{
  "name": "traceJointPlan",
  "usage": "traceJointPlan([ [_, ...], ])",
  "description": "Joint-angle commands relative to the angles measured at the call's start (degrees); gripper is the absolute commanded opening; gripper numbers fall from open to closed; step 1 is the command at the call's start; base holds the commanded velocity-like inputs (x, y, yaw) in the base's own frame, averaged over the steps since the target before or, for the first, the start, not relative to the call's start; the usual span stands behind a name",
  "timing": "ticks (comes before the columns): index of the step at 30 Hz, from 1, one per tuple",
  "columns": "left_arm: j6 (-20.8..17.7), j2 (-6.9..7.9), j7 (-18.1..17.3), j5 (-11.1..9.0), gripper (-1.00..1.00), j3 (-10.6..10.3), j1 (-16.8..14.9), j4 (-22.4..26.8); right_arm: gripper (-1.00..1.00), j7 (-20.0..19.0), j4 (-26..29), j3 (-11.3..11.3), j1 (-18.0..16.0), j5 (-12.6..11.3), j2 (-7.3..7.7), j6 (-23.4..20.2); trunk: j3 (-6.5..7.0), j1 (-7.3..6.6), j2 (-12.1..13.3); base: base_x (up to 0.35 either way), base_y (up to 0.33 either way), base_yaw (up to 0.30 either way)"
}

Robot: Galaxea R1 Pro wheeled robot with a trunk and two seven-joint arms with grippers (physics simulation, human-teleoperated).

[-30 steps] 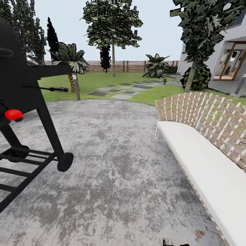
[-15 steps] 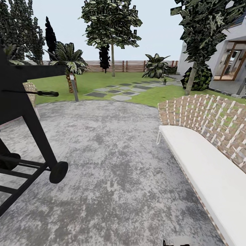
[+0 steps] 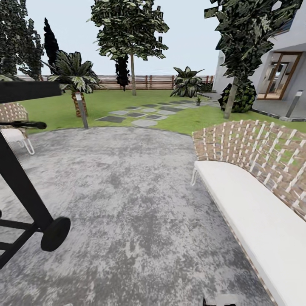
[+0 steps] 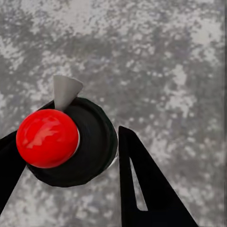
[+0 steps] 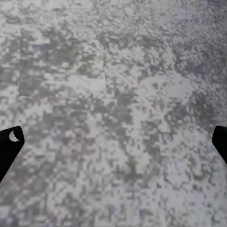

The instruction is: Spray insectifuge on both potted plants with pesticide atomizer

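- step in hand, as judged: the atomizer is already in the grasp; the robot is travelling over the grey paved patio [image 3: 140, 204] toward the lawn [image 3: 127, 104].
- pesticide atomizer [image 4: 66, 142]: sitting in the left gripper [image 4: 61, 163], its two black fingers [image 4: 142, 189] pinching the dark round body from either side.
- orientation: long axis is running along the camera's line of sight, red cap [image 4: 47, 138] facing the lens; the grey cone nozzle [image 4: 65, 91] is pointing sideways off the body, away from the fingers.
- right gripper [image 5: 113, 142]: jaws spread wide, nothing between them, paving beneath.
- next move, as judged: finding the two potted plants, which i cannot make out here, and driving past the stepping stones [image 3: 138, 114].
- surroundings: woven bench [image 3: 255, 187], black wheeled grill [image 3: 25, 187], slatted fence [image 3: 148, 81].
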State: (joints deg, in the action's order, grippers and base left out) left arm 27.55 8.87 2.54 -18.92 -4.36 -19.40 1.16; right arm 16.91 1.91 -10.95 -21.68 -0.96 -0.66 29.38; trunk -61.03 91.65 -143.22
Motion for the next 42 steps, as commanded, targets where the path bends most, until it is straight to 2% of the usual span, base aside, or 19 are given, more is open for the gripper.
traceJointPlan([
  [1, 0.1, 0.01, 0.3, -0.2, -1.0, -0.5, 0.0, 0.0, 1.0, 0.4, -0.1, -0.5, 0.0, -0.1, 0.02, 0.1, -0.05, 0.02, 0.0, 0.338, 0.0, 0.0],
  [42, 0.2, 0.1, 0.2, -0.2, -1.0, -0.5, 0.0, 0.0, 1.0, 0.5, -0.3, -0.5, 0.0, 0.1, 0.13, 0.1, -0.05, 0.02, 0.0, 0.338, 0.0, 0.0],
])
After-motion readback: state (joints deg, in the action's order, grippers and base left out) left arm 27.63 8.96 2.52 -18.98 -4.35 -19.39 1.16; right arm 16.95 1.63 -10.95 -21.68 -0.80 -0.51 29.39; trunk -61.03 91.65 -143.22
